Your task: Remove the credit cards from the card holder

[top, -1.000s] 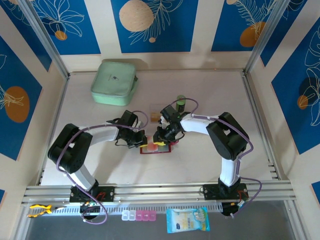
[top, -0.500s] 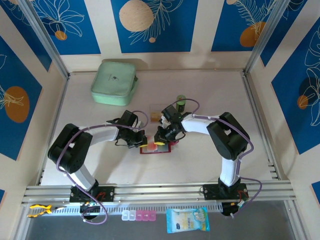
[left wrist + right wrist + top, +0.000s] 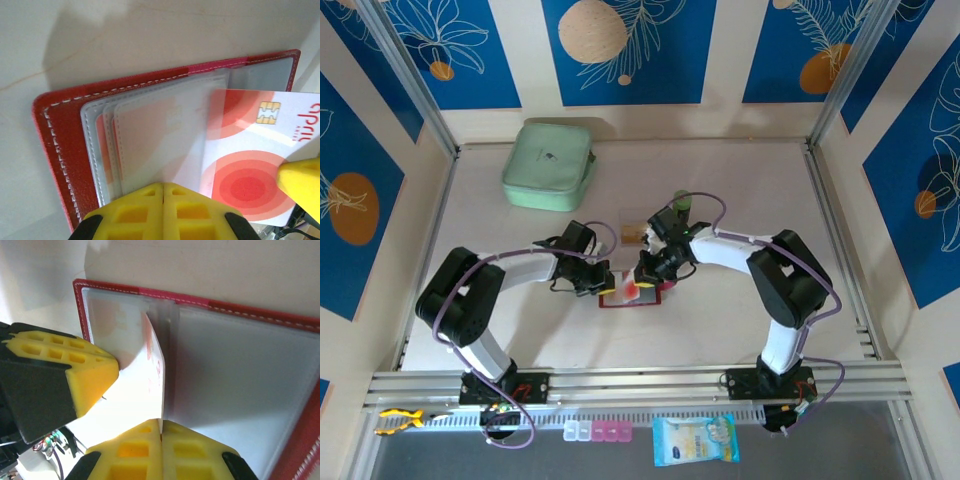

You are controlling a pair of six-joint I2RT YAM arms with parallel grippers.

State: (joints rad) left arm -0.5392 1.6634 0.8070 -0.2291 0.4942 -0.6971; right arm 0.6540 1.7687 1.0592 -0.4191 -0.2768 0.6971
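Tabletop [image 3: 720, 335], credit card [image 3: 142, 390] within right tool [image 3: 161, 426]

Card holder [image 3: 629, 298]: dark red, white stitching, lying open flat mid-table, greyish clear sleeves [image 3: 150, 140] fanned. Credit card [image 3: 250, 165]: white, red-orange rings, gold chip, partway out of a sleeve toward 3 o'clock, tilted up on edge [image 3: 156, 367].

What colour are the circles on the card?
Red and pink rings on a white card, clearest from the left wrist camera.
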